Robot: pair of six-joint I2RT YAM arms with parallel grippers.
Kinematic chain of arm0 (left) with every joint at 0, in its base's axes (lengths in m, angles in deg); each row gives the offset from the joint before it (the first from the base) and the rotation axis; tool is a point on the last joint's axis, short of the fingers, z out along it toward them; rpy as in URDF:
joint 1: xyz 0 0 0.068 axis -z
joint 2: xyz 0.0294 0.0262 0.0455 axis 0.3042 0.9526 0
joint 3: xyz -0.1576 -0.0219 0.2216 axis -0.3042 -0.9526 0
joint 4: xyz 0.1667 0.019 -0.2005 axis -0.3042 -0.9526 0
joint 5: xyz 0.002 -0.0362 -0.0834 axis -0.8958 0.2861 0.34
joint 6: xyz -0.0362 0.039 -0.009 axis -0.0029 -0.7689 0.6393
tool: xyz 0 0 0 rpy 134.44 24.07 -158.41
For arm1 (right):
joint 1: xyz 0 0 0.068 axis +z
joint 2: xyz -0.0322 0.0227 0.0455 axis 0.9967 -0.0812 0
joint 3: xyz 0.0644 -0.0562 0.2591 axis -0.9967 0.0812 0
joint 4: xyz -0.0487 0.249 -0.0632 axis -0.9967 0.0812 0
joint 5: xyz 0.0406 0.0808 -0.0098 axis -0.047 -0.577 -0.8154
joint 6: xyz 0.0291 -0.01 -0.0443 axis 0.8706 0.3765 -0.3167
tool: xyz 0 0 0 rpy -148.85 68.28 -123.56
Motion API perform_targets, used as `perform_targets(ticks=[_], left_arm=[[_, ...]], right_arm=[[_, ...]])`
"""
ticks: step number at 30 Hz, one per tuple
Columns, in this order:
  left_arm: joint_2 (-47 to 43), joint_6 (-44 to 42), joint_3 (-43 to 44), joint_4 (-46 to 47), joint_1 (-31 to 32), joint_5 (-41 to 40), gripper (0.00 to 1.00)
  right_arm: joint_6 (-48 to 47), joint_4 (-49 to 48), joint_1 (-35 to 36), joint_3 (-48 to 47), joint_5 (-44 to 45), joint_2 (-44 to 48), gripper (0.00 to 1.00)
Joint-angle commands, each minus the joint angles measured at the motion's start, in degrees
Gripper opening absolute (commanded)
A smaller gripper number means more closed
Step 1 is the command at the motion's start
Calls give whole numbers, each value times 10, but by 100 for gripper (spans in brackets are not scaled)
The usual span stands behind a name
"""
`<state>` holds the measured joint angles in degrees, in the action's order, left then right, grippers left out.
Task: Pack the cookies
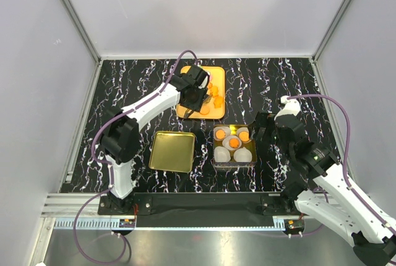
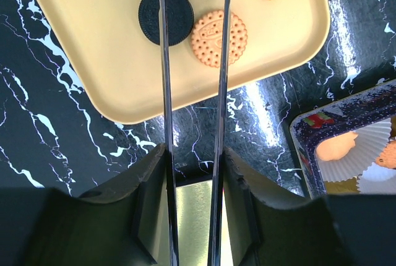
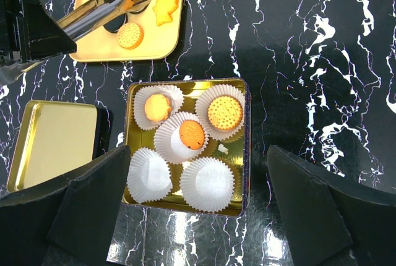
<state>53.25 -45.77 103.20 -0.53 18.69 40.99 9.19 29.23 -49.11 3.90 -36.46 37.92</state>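
On the black marbled surface (image 1: 278,86), most cookies (image 3: 130,35) lie on the yellow tray (image 2: 93,43), upper centre (three sit in paper cups (image 3: 207,182) in the tin (image 3: 189,88)). The left claw (image 2: 194,167) grips tongs (image 3: 102,6) over the tray; the right claw (image 1: 263,132) gapes wide, empty, beside the tin

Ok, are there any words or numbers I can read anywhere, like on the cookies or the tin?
No text reads clearly here.
Round orange cookie: raised marks in its middle, too blurred to read.
Black cookie: stamped pattern, no letters I can make out.
Tin: a coloured picture on its rim, no readable words.
Pale strip at the table's front: tiny marks, too small to read.
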Motion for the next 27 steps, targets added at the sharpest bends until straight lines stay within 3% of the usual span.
perform_targets(ticks=[1,16,27], left_arm=[[-1,-9,30,13,-5,6,38],[-36,-18,69,-12,-9,-23,34],[-101,-8,69,-32,-3,3,34]], right_arm=[[-2,-5,2,-20,14,7,100],[-2,-7,2,-19,12,7,100],[-2,-7,2,-25,9,0,100]])
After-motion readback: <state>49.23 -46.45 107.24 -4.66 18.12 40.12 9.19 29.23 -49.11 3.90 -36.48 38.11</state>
